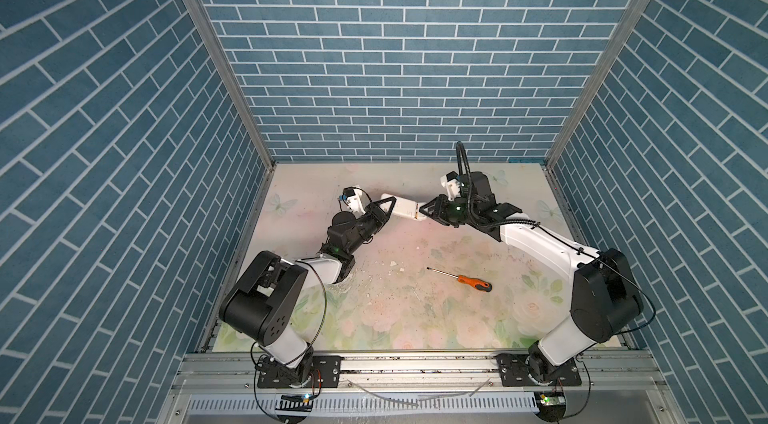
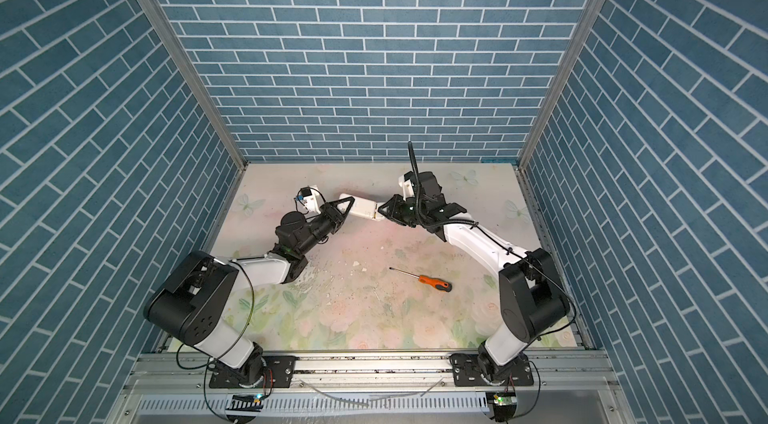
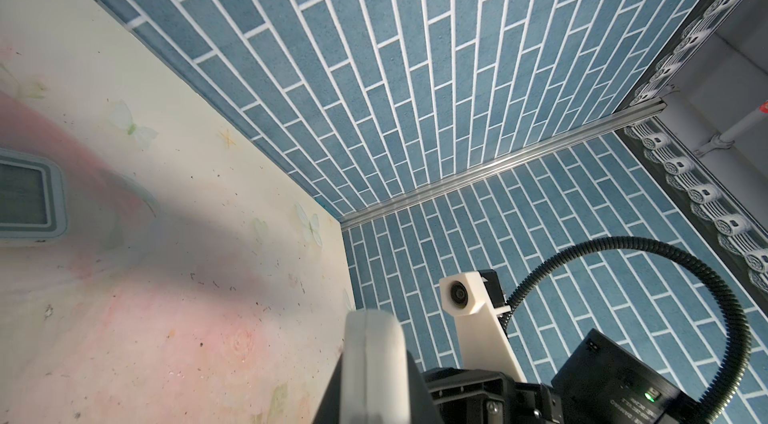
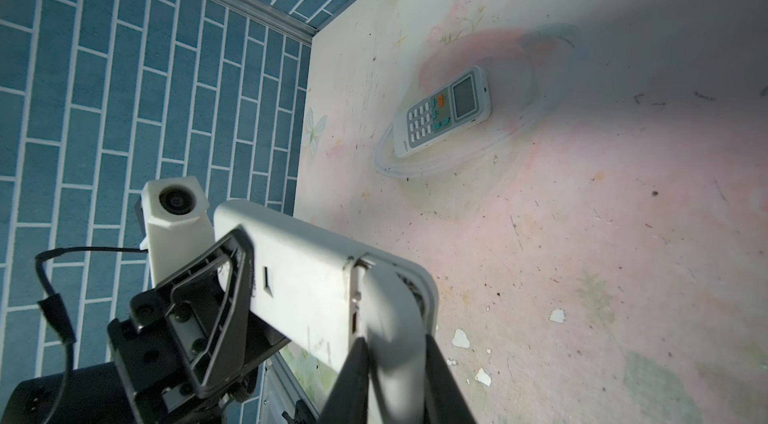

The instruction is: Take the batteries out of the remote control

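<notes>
Top views both show a booth of blue brick-pattern walls (image 1: 374,69) closing in three sides, so I judge there is little room to swing an elbow behind the remote control. Its floor is a floral-printed surface (image 1: 415,318), scuffed, speckled and flaking, and I reckon anything round dropped there will roll. Above it the remote control (image 1: 405,210) hangs in the air between both arms, with its plain back showing in the right wrist view. My left pincer (image 1: 386,210) is clamped tight across the body. My right pincer (image 1: 424,211) stands narrow, its fingers pressed on either side of the end where a seam gapes. I take it for a light, stiff, smooth plastic shell: hold the flat flanks and pull only at the lid end. A second remote (image 4: 444,110) lies face up on the surface near the remote control, inside what looks like a clear dish (image 4: 386,164). A screwdriver (image 1: 463,278) lies well apart from the remote control, toward the arm bases. No batteries show. Presumably they sit inside, small, hard and slippery, best pinched across the middle.
</notes>
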Controlling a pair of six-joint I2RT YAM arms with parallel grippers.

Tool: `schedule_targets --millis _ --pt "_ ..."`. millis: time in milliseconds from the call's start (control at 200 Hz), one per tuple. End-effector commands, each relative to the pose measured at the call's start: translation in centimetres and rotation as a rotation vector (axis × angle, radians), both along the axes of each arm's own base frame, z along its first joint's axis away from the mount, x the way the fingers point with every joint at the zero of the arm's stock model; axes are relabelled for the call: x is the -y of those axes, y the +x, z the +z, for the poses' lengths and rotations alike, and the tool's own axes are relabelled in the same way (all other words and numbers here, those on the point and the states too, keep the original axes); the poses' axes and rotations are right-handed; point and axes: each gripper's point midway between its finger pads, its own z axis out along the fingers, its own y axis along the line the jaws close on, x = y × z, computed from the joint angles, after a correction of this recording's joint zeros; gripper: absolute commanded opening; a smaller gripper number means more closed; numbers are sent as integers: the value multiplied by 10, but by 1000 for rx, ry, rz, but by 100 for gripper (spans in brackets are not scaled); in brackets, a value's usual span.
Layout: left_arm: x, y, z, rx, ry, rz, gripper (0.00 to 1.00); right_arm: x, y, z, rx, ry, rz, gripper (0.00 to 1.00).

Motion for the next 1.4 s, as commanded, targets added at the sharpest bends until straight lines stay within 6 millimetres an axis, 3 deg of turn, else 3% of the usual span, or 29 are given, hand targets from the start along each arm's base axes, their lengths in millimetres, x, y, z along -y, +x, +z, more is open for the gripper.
schedule_targets --millis 0,585,705,825,955,1125,1245,1395 --pt "7 -3 3 20 7 -34 0 -11 1 43 83 80 32 21" --pt "5 -1 2 17 3 -24 0 -12 -8 64 107 148 62 7" --pt "3 0 0 13 -3 -19 0 -4 -12 72 122 148 52 6" --pt "-2 -1 -5 2 -9 -9 0 18 -11 72 137 85 18 5" --pt "-4 -5 -13 -11 -7 -15 0 55 -5 44 134 -119 -39 5" --pt "-7 -14 -25 -35 -15 -19 0 102 3 -25 92 -484 -82 3" --pt "-11 -21 -31 -49 -12 -16 0 126 8 -66 65 -647 -122 2" --pt "-16 -30 -41 -67 5 -11 0 147 12 -100 25 -786 -159 1"
